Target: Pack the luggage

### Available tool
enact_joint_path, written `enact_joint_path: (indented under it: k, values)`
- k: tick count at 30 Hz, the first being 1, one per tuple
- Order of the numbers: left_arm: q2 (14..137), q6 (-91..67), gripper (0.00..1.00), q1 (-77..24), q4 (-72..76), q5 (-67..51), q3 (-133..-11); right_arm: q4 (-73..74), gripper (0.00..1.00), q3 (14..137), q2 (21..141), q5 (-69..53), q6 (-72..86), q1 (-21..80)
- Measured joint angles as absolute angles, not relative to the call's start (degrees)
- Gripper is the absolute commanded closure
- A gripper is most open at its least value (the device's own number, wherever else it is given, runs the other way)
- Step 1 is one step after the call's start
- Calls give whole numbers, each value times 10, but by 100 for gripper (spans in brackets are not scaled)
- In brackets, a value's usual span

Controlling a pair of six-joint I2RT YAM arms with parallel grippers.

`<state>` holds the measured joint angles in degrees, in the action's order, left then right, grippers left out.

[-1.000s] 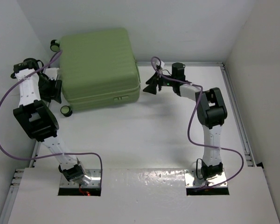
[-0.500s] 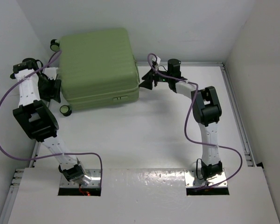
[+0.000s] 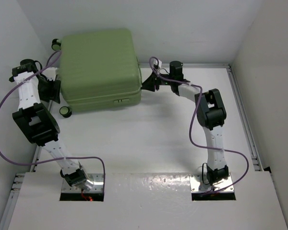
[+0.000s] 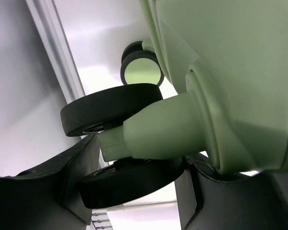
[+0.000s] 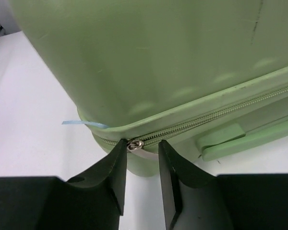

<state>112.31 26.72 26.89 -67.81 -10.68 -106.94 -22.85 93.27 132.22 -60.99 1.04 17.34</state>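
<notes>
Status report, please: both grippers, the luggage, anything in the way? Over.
Left gripper around a wheel, grip unclear. Right gripper open, astride the zipper pull. Luggage lid down, flat on table. Blue strip sticks out beside the pull.

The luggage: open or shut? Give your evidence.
Shut: the luggage shows only outer shell from above; zipper meshed right of the slider; leftward, cannot tell.

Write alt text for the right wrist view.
The open right gripper straddles the zipper pull at a corner of the light-green luggage. A thin blue strip pokes out of the seam to the left, with the white table below.
</notes>
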Motion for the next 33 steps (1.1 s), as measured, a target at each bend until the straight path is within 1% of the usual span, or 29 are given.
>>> enact_joint_path:
  k: [1,7,10,11,14,15,19,23,25,33]
  values:
    - [1123,268,100,270,-674,-107,-1069,-239,72,926,1320,-608,9,175]
    - [1123,269,100,277,-642,-110,-1062,-347,72,851,1297,-555,1,190]
    - [1123,269,100,280,-623,-110,-1059,-394,77,834,1296,-541,7,197]
    - [1123,269,100,280,-618,-110,-1058,-408,83,829,1296,-537,8,199]
    - [1123,267,100,283,-602,-110,-1055,-434,89,819,1298,-529,15,205]
    - [1123,266,100,284,-595,-108,-1055,-442,93,818,1300,-529,16,208]
    - [1128,264,100,288,-557,-101,-1054,-469,96,821,1312,-514,17,216]
    - [1141,264,100,295,-486,-85,-1055,-476,99,858,1338,-508,25,234]
    - [1143,264,100,297,-477,-85,-1055,-462,99,888,1354,-523,33,236]
    - [1143,262,100,297,-476,-83,-1054,-363,100,1048,1437,-665,48,214]
